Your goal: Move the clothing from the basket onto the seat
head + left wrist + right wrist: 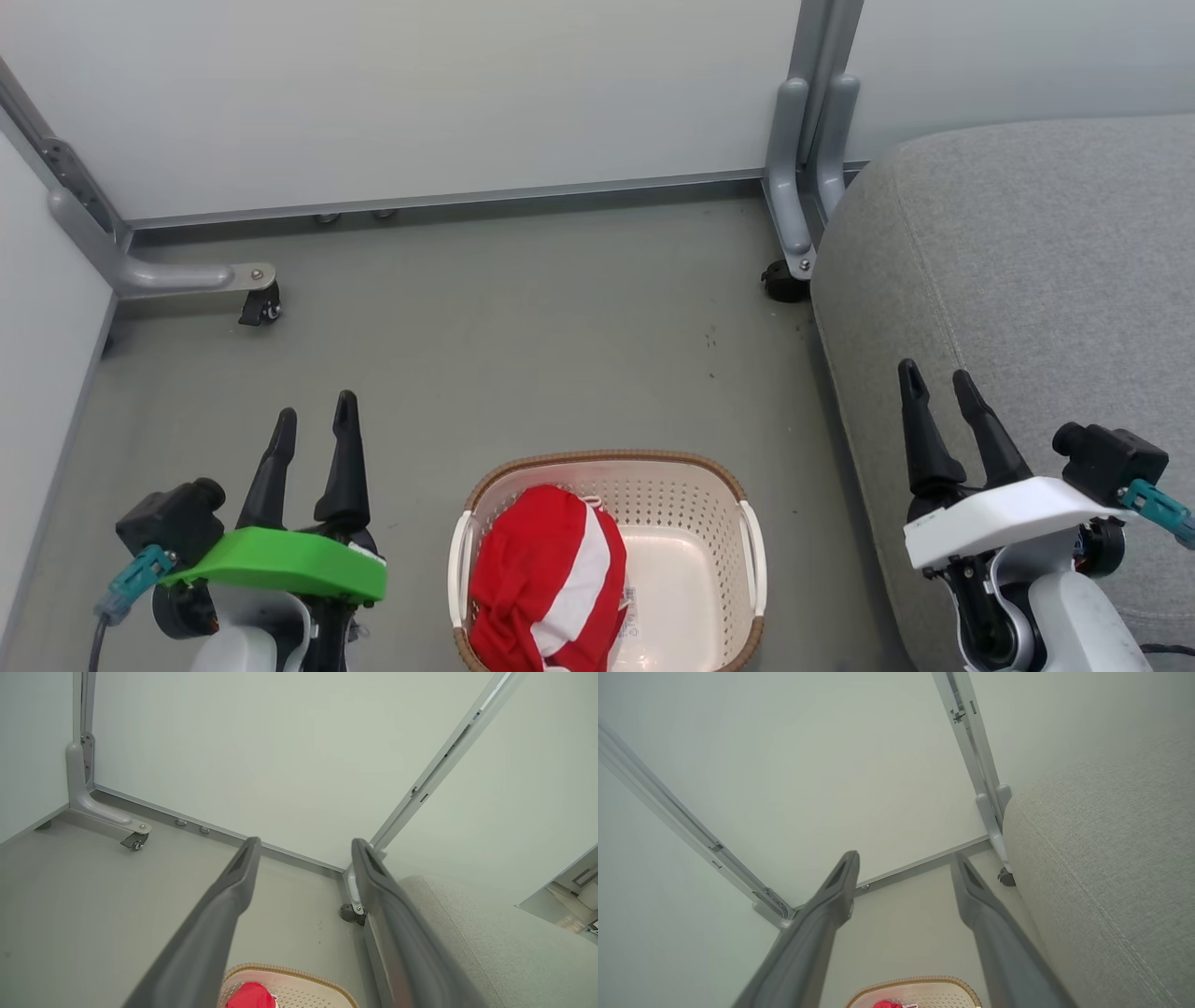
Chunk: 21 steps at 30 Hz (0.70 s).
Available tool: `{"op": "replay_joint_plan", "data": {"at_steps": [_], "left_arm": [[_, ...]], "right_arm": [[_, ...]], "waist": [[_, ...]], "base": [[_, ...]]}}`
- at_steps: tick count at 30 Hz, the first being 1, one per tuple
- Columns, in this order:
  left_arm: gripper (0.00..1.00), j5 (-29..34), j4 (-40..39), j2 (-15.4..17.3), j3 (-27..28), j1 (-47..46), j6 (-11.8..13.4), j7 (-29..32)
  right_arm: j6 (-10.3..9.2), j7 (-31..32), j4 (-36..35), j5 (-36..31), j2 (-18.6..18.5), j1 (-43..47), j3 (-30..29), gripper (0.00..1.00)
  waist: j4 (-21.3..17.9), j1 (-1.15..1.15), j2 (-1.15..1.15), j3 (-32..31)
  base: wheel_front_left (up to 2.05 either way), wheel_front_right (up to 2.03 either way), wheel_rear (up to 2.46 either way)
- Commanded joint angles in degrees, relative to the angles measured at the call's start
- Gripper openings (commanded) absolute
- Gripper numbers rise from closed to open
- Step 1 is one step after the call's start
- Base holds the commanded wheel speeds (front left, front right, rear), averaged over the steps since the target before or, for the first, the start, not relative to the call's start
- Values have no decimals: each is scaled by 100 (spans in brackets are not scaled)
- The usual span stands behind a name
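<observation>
Red-and-white fabric clothing (546,579) sits against the left wall of the cream perforated plastic basket (607,460), near the edge of the light-grey upholstered seat (1027,280). The left gripper (316,408) and right gripper (934,371) hang empty, jaws apart, open grey floor (523,336) ahead.

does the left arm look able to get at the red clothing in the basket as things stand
Probably yes. The left tool is open, beside the basket, whose top is uncovered; the clothing is heaped in its left side, with nothing between.

Soft red-and-white cloth clothing (546,579) in glossy perforated plastic basket (691,495); matt woven-fabric seat (1036,280)
</observation>
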Motion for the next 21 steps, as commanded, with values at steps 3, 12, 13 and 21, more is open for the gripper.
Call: {"op": "replay_joint_plan", "data": {"at_steps": [3, 12, 13, 21], "left_arm": [[100, 315, -7, 19, -3, -166, -22, -83], [100, 831, 88, 4, -46, -159, -24, -211], [100, 877, 100, 3, -50, -153, -24, -225], [100, 1263, 213, -5, -69, -130, -24, -330]], "right_arm": [[2, -92, -41, -282, -47, -110, 43, 100], [2, -220, 34, -766, -28, -117, 94, 100], [3, -235, 36, -816, -27, -119, 100, 100], [2, -340, 118, -1197, -19, -135, 128, 100]], "waist": [[-2, 0, 0, 7], [-7, 0, 0, 9], [-9, 0, 0, 9], [-15, 0, 0, 22]], "base": [[0, 0, 0], [0, 0, 0], [0, 0, 0], [0, 0, 0]]}}
